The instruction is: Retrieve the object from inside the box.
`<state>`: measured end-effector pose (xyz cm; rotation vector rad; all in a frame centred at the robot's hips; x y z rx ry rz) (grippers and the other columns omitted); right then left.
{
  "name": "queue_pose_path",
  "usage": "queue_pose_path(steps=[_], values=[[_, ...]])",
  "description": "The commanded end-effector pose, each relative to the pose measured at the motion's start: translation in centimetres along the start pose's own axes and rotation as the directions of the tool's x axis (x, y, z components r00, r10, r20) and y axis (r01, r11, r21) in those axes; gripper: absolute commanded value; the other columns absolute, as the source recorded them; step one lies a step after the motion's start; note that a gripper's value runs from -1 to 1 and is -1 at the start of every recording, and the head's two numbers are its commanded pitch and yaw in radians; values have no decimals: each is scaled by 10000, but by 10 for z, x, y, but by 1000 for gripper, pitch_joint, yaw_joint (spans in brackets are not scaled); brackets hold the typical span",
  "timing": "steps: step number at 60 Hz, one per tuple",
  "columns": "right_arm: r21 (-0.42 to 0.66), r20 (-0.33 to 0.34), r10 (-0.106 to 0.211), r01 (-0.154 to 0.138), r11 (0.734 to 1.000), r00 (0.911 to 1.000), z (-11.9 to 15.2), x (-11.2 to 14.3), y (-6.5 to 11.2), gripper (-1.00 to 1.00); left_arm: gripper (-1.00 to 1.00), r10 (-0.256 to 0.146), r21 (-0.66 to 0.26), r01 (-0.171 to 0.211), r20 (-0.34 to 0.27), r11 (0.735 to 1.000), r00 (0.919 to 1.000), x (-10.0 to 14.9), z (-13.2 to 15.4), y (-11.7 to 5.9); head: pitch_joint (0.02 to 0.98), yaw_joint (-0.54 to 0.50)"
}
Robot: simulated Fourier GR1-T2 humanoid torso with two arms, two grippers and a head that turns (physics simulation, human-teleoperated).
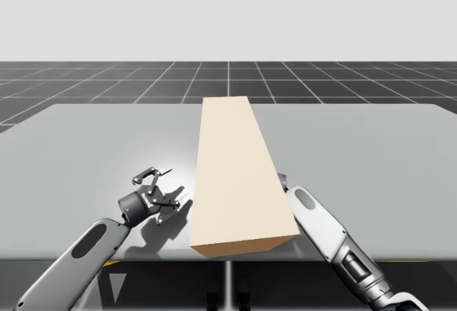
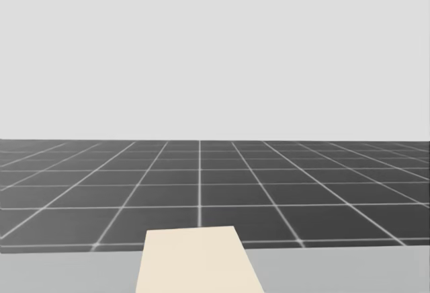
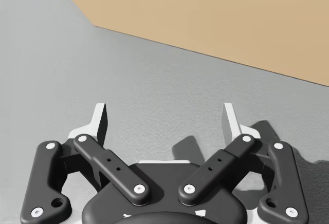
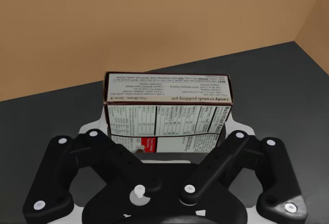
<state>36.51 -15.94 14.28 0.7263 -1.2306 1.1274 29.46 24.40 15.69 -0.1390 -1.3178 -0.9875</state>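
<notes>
A long beige box (image 1: pixel 235 175) lies on the grey table, running from front to back; its top also shows in the head view (image 2: pixel 195 263). In the right wrist view, a small brown-and-white carton (image 4: pixel 167 106) stands on the dark floor inside the box's tan walls (image 4: pixel 128 23). My right gripper (image 4: pixel 167 131) is shut on the carton, one finger on each side. My right arm (image 1: pixel 321 225) reaches against the box's right side, and the box hides its gripper there. My left gripper (image 1: pixel 171 188) is open just left of the box, over bare table (image 3: pixel 164 116).
The grey table (image 1: pixel 371 154) stretches wide on both sides of the box. Its front edge runs just under both arms. A dark gridded floor lies beyond the far edge.
</notes>
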Motion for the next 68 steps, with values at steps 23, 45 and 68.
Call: queue_pose_path(steps=[23, 45, 68], values=[[-3391, 932, 1081, -705, 9381, 9898, 133, 17, 5, 1000, -1000, 131, 229, -134, 133, 9996, 9998, 0, 3, 7, 107, -50], [-5337, 1353, 1967, -958, 8402, 9711, 229, 61, -12, 1000, -1000, 165, 313, -169, 137, 9994, 9998, -1, 4, 9, 99, -55], [-7085, 927, 3361, -1751, 6837, 9373, 244, 153, -81, 1000, -1000, 191, 402, -198, 180, 9990, 9997, -1, 5, 11, 94, -61]])
